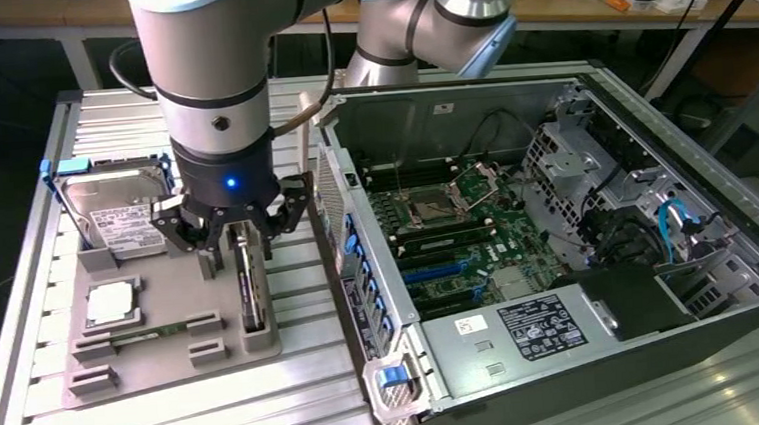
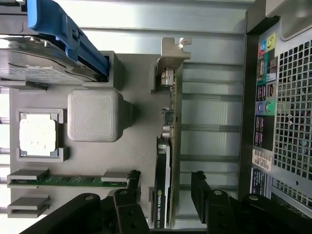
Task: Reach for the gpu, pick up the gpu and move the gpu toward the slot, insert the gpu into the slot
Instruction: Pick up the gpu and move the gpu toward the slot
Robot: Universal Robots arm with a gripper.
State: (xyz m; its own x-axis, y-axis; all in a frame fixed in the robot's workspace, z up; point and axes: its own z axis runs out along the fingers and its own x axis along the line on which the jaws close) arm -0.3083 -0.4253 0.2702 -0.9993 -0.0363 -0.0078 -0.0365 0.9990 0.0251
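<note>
Lying open, computer case (image 1: 480, 115): on its side at the exterior view's right, motherboard and slots exposed.
Table (image 1: 233, 413): ribbed aluminium, carrying the case and the fixture.
Arm (image 1: 217, 83): pointing straight down over the fixture.
Fixture (image 1: 163, 363): 1 grey moulded tray just beside the case, with a pocket for each part.
Hard drive (image 1: 119, 216): leaning in the fixture's far pocket, apart from the gripper.
Gpu (image 1: 248, 282): standing on its long edge in a narrow pocket on the fixture's case side, not yet lifted. In the wrist view the gpu (image 2: 168, 146) shows its thin top edge, with the silvery bracket at 1 end.
Gripper (image 1: 238, 244): spread wide, grasping nothing. In the wrist view the gripper (image 2: 165, 175) straddles the card, 1 finger on each flat face, a gap showing on both sides.
Processor chip (image 1: 112, 303): flat in its square pocket, well apart from the card.
Handling, a judgement: the card looks light and stiff but fragile. Its smooth faces may slip under a weak pinch.
Where to hold, a judgement: across the 2 flat faces near the top edge, around mid-length, clear of the bracket and the bottom connector edge.
</note>
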